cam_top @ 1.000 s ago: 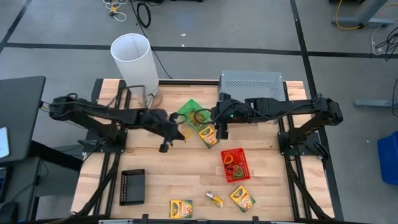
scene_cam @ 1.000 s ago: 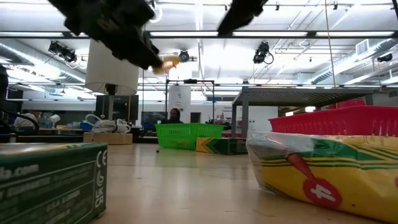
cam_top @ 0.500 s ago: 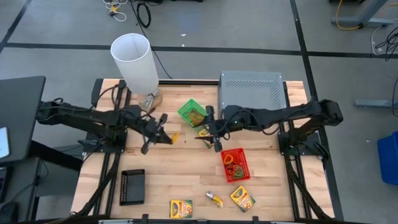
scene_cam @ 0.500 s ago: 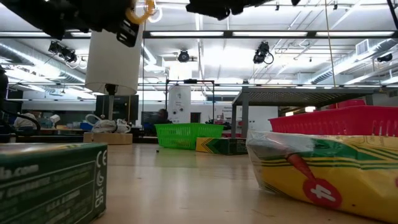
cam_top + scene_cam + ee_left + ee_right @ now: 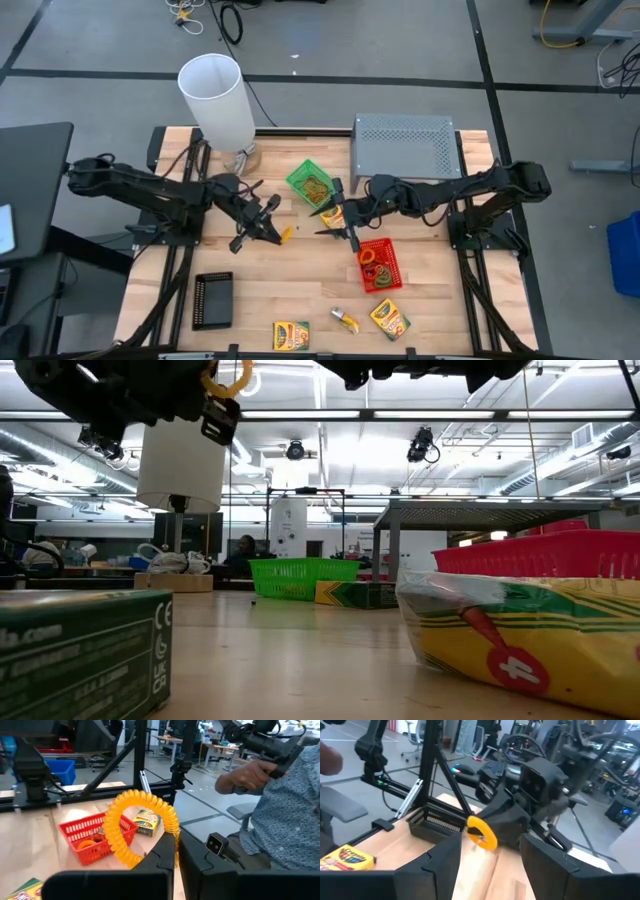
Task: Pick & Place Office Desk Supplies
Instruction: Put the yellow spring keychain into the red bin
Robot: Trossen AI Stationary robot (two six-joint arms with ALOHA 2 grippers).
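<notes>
— While the left end effector [image 5: 268, 222] hangs above the worktop [image 5: 300, 280] to the left of the green tray [image 5: 310, 182], why is it carrying that orange loop band [image 5: 136, 834] up in the air?
— Likely to sort it; the red tray [image 5: 378, 264], below and right of the green tray, already has loop bands in it, so I judge that the target; its fingers [image 5: 162, 857] are nearly closed, pinching the band's lower edge.
— And the right end effector [image 5: 338, 222]?
— Just below the green tray, facing the left one; its fingers [image 5: 437, 860] stand well apart with nothing between them, perhaps ready to receive the band.
</notes>
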